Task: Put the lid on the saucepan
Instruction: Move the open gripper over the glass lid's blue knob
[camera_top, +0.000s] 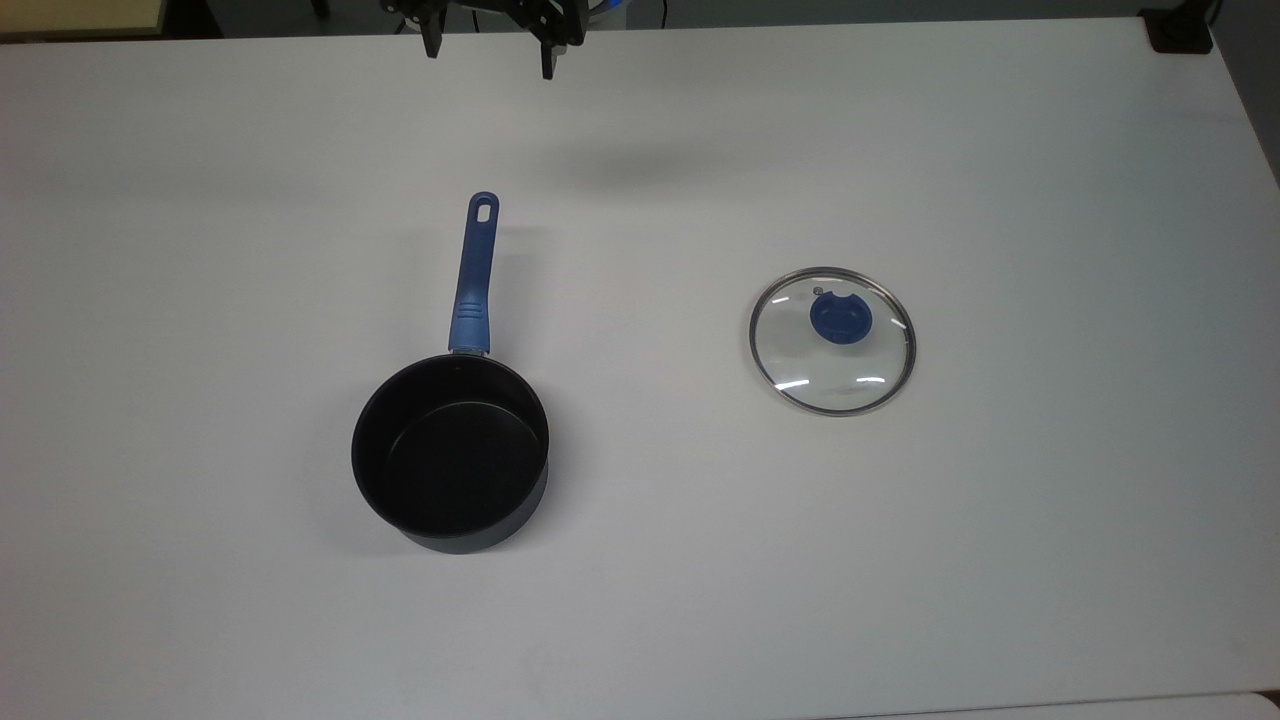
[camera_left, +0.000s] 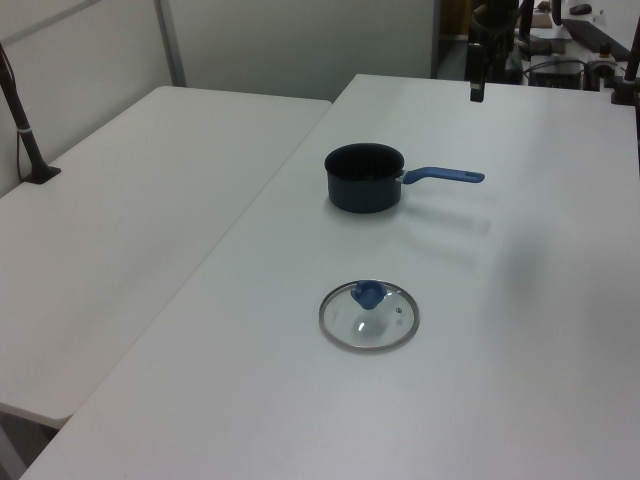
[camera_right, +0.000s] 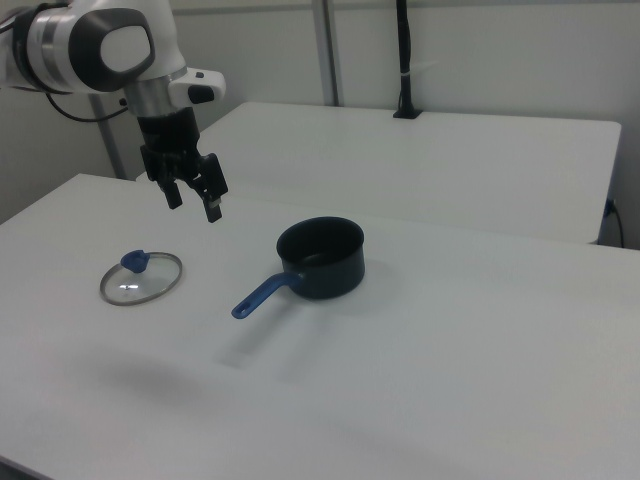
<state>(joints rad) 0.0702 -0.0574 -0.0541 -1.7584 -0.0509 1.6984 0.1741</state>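
the task is at its first step: nothing is grasped yet. the jaws (camera_right: 193, 200) hang high above the table (camera_top: 1000, 560), open and empty, with a clear gap between the two fingers. the lid (camera_top: 832, 340) lies flat on the table, knob up, well apart from the saucepan (camera_top: 450, 452). in the top view the lid is at about 3 o'clock from the saucepan, and the jaws are at 12 o'clock, at the far edge.

i judge that the next move must bring the jaws over the lid's blue knob (camera_top: 840, 320), then down, so the fingers can close around it.

the right view shows the arm (camera_right: 100, 45) and the height of the jaws above the table. the top view shows better the flat layout and the handle (camera_top: 474, 275) pointing to 12 o'clock.
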